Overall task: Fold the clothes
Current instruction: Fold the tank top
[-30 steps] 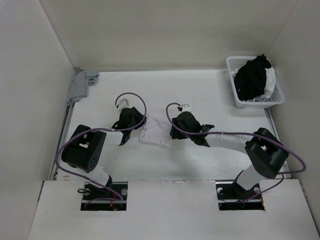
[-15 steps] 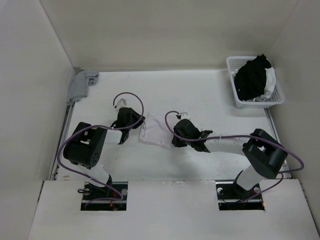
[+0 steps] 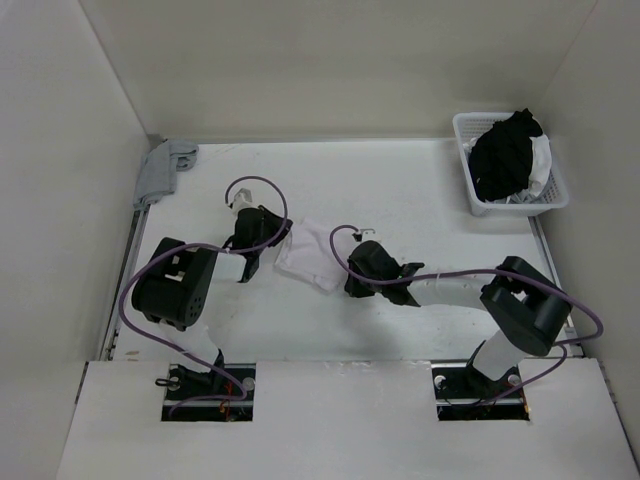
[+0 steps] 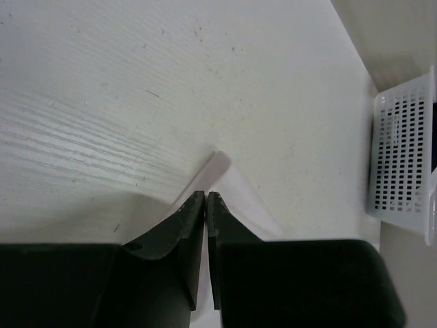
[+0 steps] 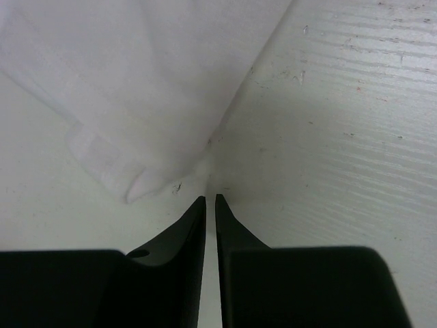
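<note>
Basket [image 3: 520, 204] in far right corner, grey cloth [image 3: 160, 168] far left, bare tabletop [image 3: 380, 180] between

Your left arm [image 3: 172, 292] and right arm [image 3: 522, 308]: bulky black joint housings, white link sleeves, looping purple cables [image 3: 258, 183], and tapered matte-black fingers [image 4: 179, 236] with one small hole.

Walls [image 3: 330, 60]: plain white ones are standing around three sides.
Table [image 3: 400, 190]: white wood is lying flat, catching soft light.
</note>
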`<control>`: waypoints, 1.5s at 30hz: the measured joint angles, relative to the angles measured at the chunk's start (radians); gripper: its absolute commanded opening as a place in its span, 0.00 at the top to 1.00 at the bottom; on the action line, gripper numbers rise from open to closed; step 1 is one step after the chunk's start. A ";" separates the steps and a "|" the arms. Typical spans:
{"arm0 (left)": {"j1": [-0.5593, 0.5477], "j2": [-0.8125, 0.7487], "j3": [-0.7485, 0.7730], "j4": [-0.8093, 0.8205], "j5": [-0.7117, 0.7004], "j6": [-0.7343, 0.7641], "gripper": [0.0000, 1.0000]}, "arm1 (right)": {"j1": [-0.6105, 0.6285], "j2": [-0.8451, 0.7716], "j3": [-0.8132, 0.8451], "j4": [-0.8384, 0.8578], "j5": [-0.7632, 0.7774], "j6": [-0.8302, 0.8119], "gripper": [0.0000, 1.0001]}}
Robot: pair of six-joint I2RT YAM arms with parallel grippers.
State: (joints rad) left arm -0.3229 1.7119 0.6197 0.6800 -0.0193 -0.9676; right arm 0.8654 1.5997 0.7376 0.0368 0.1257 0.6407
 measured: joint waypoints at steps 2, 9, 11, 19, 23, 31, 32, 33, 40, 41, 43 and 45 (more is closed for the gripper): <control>0.002 0.010 0.000 0.020 0.004 -0.011 0.94 | 0.000 0.000 0.000 0.000 -0.003 0.000 0.82; -0.008 0.011 0.003 0.056 0.008 -0.037 0.94 | 0.007 -0.092 -0.032 -0.006 -0.012 0.009 0.43; -0.012 0.013 0.003 0.060 0.009 -0.039 0.94 | 0.007 -0.116 -0.032 0.014 -0.018 0.019 0.42; -0.013 0.029 0.005 0.072 0.012 -0.044 0.94 | 0.007 0.061 0.057 0.106 -0.042 0.066 0.72; -0.008 0.033 0.027 0.072 0.019 -0.045 0.94 | 0.007 0.111 0.065 0.129 -0.044 0.086 0.91; 0.029 0.116 0.125 0.072 0.028 -0.051 0.93 | 0.020 0.109 0.037 0.170 -0.038 0.102 0.92; 0.033 0.129 0.134 0.072 0.028 -0.051 0.92 | 0.023 0.107 0.031 0.178 -0.036 0.105 0.91; 0.036 0.141 0.142 0.071 0.029 -0.052 0.92 | 0.026 0.103 0.026 0.181 -0.034 0.108 0.89; 0.037 0.141 0.152 0.045 0.033 -0.055 0.87 | 0.053 0.057 0.012 0.157 -0.035 0.111 0.51; 0.033 0.118 0.136 0.042 0.032 -0.055 0.86 | 0.053 0.043 0.011 0.140 -0.036 0.109 0.51; 0.014 0.053 0.090 0.040 0.030 -0.049 0.83 | 0.053 0.005 0.011 0.104 -0.035 0.094 0.52; -0.022 -0.028 0.028 0.042 0.023 -0.035 0.79 | 0.053 -0.044 0.014 0.068 -0.035 0.069 0.63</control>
State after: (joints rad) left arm -0.3450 1.6840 0.6479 0.7219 0.0040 -1.0031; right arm 0.9188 1.5555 0.7521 0.1051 0.0906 0.7094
